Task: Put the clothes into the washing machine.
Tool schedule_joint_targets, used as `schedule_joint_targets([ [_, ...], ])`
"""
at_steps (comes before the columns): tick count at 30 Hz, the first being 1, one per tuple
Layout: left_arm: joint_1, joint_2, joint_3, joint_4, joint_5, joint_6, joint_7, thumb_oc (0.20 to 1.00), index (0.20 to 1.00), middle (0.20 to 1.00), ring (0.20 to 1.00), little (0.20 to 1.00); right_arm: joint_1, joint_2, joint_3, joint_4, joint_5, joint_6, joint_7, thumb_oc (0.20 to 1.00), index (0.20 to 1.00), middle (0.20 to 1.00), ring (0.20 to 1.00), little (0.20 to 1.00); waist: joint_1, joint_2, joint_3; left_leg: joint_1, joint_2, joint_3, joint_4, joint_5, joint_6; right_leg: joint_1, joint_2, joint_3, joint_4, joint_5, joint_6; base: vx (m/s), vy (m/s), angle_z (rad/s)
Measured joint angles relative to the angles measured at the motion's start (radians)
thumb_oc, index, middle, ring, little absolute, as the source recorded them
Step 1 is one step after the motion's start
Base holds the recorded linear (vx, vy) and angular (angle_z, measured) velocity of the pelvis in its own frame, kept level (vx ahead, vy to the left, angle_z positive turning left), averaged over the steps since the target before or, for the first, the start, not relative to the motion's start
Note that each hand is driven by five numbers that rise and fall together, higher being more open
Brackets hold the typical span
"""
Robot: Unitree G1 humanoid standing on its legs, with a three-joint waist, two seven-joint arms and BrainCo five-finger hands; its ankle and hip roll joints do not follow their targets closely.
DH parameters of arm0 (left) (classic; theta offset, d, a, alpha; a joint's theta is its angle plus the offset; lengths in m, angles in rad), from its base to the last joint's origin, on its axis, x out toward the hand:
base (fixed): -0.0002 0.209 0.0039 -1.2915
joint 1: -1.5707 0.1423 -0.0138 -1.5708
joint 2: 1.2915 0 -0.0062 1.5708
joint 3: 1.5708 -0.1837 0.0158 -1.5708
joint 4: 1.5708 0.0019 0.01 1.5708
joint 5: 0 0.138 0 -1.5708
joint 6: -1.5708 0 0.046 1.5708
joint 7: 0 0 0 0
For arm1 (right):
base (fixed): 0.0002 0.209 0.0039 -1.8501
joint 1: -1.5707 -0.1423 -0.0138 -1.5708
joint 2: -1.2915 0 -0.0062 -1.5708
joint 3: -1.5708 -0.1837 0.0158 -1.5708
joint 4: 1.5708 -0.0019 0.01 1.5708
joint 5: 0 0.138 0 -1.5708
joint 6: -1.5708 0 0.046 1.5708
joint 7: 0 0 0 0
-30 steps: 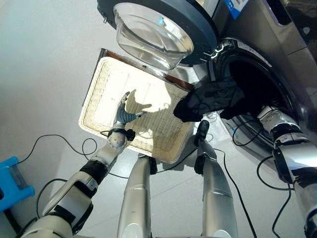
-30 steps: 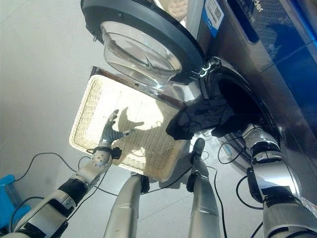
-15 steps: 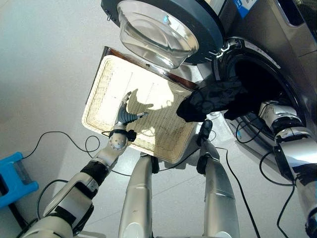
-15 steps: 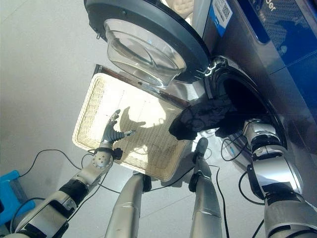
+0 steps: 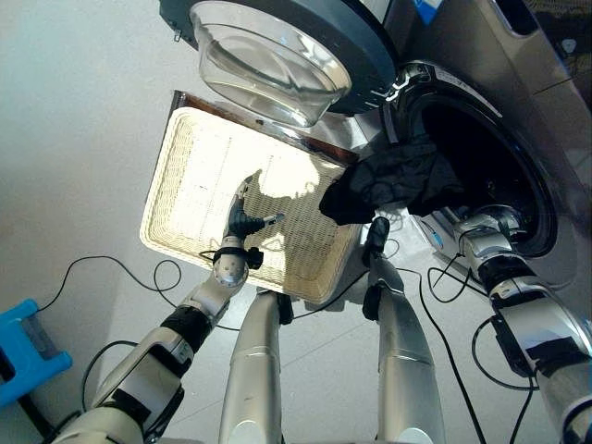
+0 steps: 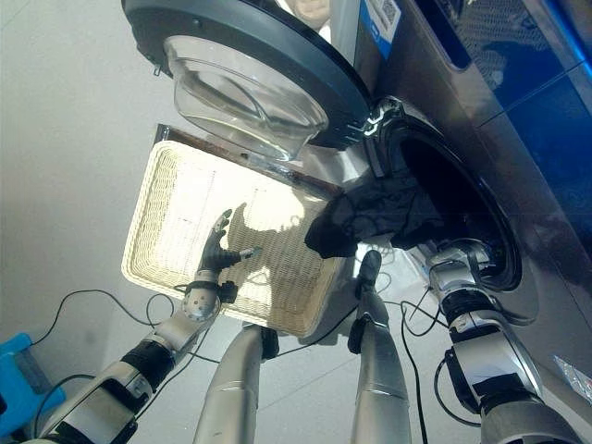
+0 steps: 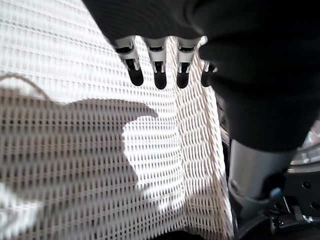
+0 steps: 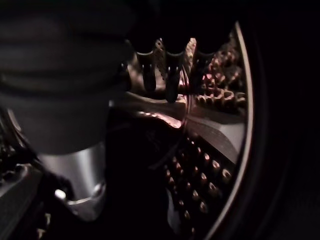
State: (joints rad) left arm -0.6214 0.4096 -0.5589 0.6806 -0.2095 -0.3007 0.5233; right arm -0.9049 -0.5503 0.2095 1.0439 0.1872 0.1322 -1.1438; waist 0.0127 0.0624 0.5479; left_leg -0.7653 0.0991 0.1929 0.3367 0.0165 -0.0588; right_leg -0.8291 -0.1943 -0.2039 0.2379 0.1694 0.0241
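One dark garment (image 5: 393, 180) hangs over the lower rim of the washing machine's (image 5: 518, 111) round opening at right of centre in the head views, half in the drum and half drooping toward the wicker tray (image 5: 199, 162) on the floor. Above, the glass-domed door (image 5: 277, 46) stands swung wide. Over the tray at lower left, the left hand (image 5: 242, 211) hovers with fingers (image 7: 160, 75) spread, holding nothing. Inside the drum (image 8: 210, 125), the right hand (image 8: 167, 80) has straight, empty fingers.

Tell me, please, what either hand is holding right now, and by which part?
The left hand holds nothing, open above the wicker basket. The right hand reaches into the drum; it holds nothing either.
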Motion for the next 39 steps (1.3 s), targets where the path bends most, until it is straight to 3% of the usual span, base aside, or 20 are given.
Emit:
schedule_joint_targets([
  [2,-0.001,-0.001,0.0,0.0,0.0,0.0,0.002,1.0,1.0,1.0,1.0,1.0,0.012,0.002,0.004,-0.001,-0.002,-0.004,-0.001,1.0,1.0,1.0,1.0,1.0,-0.004,0.0,0.0,0.0,0.0,0.0,0.0,0.0,0.0,0.0,0.0,0.0,0.0,0.0,-0.001,-0.04,0.025,0.01],
  [5,0.012,-0.008,0.04,-0.002,0.001,-0.01,0.038,1.0,1.0,1.0,1.0,1.0,0.111,0.025,0.126,-0.126,-0.291,-0.078,-0.05,1.0,1.0,1.0,1.0,1.0,-0.024,-0.004,-0.003,-0.018,-0.001,0.006,-0.009,0.0,0.0,-0.021,0.0,0.003,0.0,-0.002,0.002,-0.02,0.001,0.02],
  [8,0.012,-0.011,0.041,-0.002,0.001,-0.017,0.041,1.0,1.0,1.0,1.0,1.0,0.125,0.043,0.16,-0.078,-0.359,-0.081,-0.043,1.0,1.0,1.0,1.0,1.0,-0.024,-0.004,-0.003,-0.017,0.003,0.011,-0.005,-0.002,0.0,-0.022,0.001,0.004,0.0,-0.002,0.002,-0.01,-0.011,-0.06],
  [16,0.014,-0.016,0.041,0.001,0.002,-0.036,0.048,1.0,1.0,1.0,1.0,1.0,0.188,0.058,0.165,-0.02,-0.408,-0.086,-0.028,1.0,1.0,1.0,1.0,1.0,-0.028,-0.004,-0.003,-0.017,0.003,0.013,-0.011,-0.003,0.0,-0.023,0.001,0.003,-0.005,-0.003,0.004,0.0,0.0,0.0],
  [27,0.013,-0.019,0.042,0.013,0.079,-0.041,0.096,1.0,1.0,1.0,1.0,1.0,0.216,0.058,0.259,-0.083,-0.61,-0.093,-0.041,1.0,1.0,1.0,1.0,1.0,-0.052,-0.005,-0.003,-0.018,0.006,0.017,-0.018,-0.004,-0.002,-0.023,0.006,0.003,-0.017,-0.003,0.004,0.0,0.0,0.0],
  [31,0.013,-0.02,0.041,0.046,0.079,-0.04,0.096,1.0,1.0,1.0,1.0,1.0,0.207,0.033,0.307,-0.102,-0.749,-0.101,-0.068,1.0,1.0,1.0,1.0,1.0,-0.052,-0.005,-0.003,-0.018,0.011,0.017,-0.018,-0.006,-0.004,-0.023,0.011,0.003,-0.018,-0.003,0.004,0.0,-0.008,0.0],
  [39,0.01,-0.017,0.041,0.068,0.079,-0.042,0.096,1.0,1.0,1.0,1.0,1.0,0.171,0.0,0.402,-0.055,-0.873,-0.107,-0.009,1.0,1.0,1.0,1.0,1.0,-0.05,-0.005,-0.003,-0.022,0.013,0.014,-0.016,-0.006,-0.005,-0.023,0.011,0.0,-0.018,-0.003,0.004,0.0,-0.024,0.01],
])
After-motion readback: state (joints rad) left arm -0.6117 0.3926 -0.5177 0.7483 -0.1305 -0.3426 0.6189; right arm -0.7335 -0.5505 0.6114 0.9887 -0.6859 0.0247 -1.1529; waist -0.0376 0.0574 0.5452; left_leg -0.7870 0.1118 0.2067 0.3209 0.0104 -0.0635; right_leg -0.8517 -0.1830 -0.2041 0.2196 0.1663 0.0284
